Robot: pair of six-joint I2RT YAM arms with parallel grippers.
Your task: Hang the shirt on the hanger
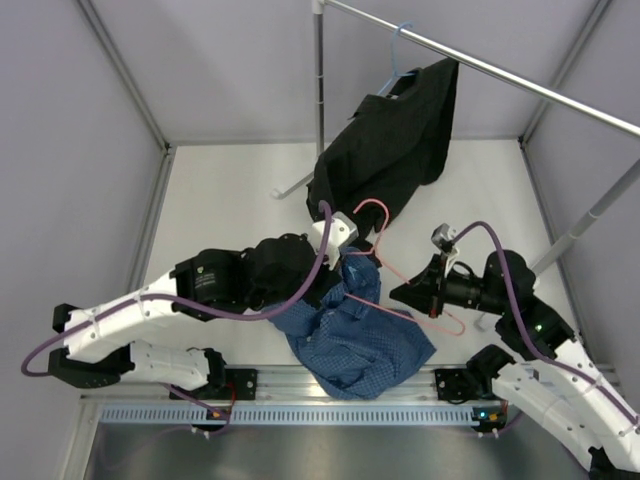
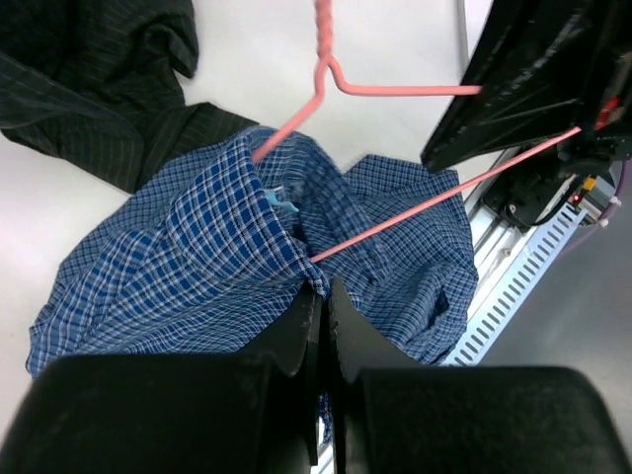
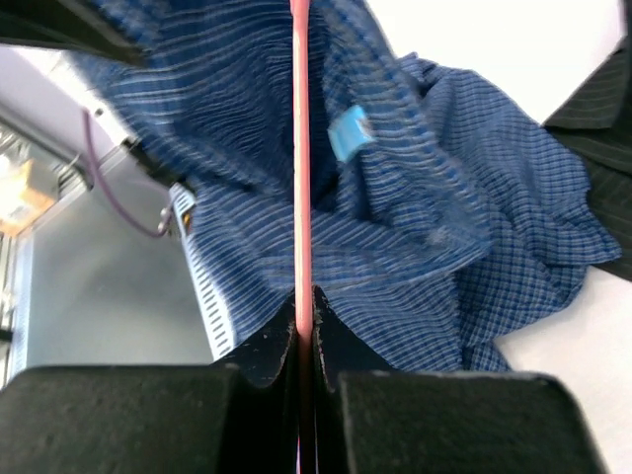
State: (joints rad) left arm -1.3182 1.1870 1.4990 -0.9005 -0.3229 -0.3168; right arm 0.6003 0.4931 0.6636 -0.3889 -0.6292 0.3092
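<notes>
The shirt [image 1: 355, 335] lies crumpled just ahead of the left claw [image 2: 324, 296], which pinches a fold of it. The hanger [image 3: 299, 148] runs forward from the right claw [image 3: 304, 301], clamped on its wire, with the far end tucked into the shirt.

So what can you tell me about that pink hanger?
The hanger looks like thin pink wire, bent into a triangle with a twisted neck and a hook on top. It hangs tilted in the air, with one side pinched between the fingers of the shut right gripper. The opposite corner is pushed into the blue checked shirt near its collar, so the cloth hides that end.
</notes>
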